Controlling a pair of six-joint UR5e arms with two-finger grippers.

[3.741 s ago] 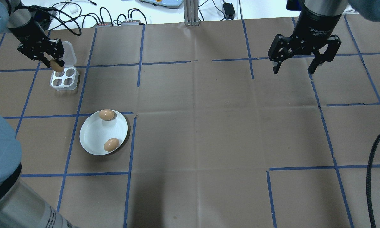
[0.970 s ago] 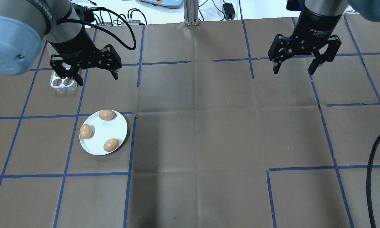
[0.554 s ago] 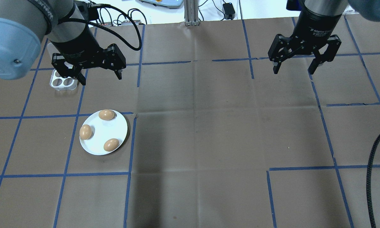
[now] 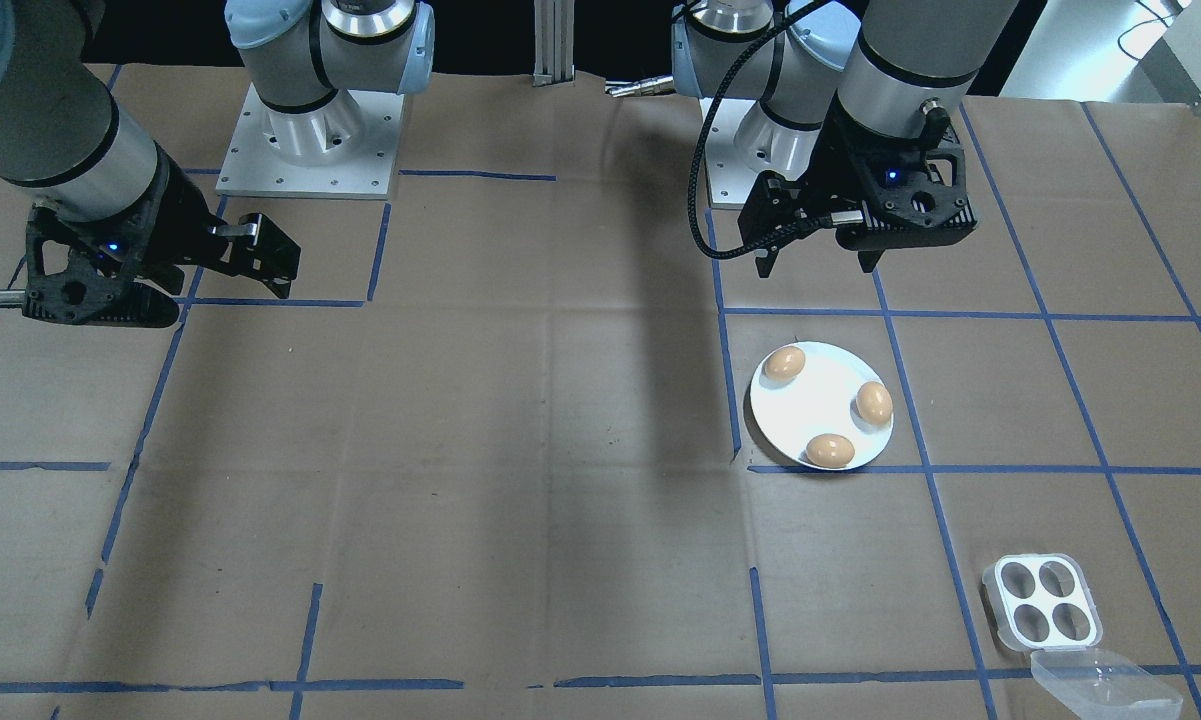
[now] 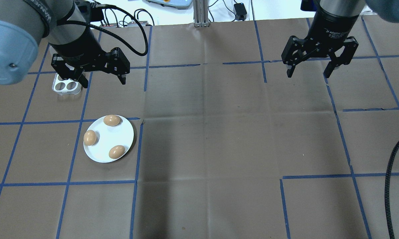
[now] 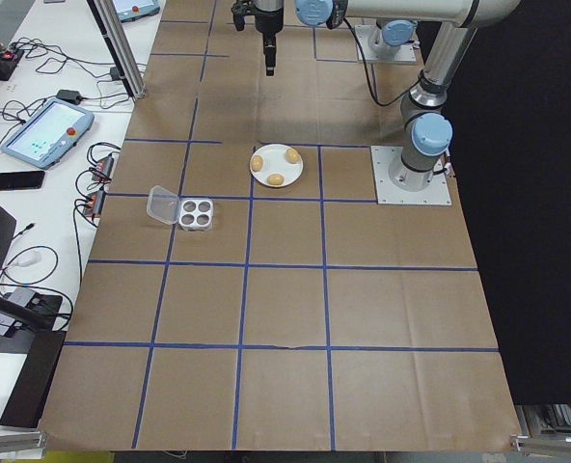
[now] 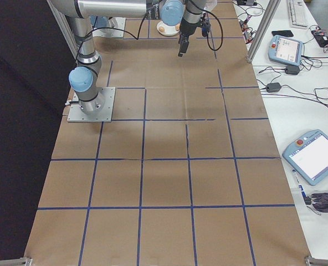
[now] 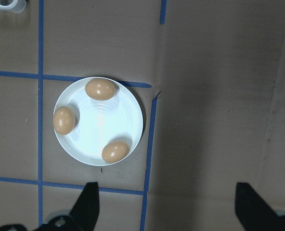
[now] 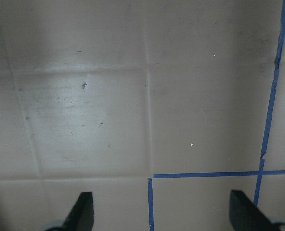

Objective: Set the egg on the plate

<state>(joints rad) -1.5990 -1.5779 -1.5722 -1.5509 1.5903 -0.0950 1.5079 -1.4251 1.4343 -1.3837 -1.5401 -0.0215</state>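
Eggs, three in number, lie on the plate [image 5: 116,139]: one [image 5: 111,120] at the far rim, one [image 5: 89,137] at the rim on the robot's left, one [image 5: 117,151] at the near rim, all apart from one another. No egg is held. The left gripper [image 5: 101,78] hangs with jaws spread wide and empty, high above the table, nearer the robot than the egg tray [image 5: 65,87], whose visible wells show no egg. The plate lies below that gripper, a little to its left. The right gripper [image 5: 310,71] hangs likewise wide and empty, well apart at the opposite side of the table. The left arm is plainly the nearer. Judged from this layout, the placing appears done and no further egg is in view.
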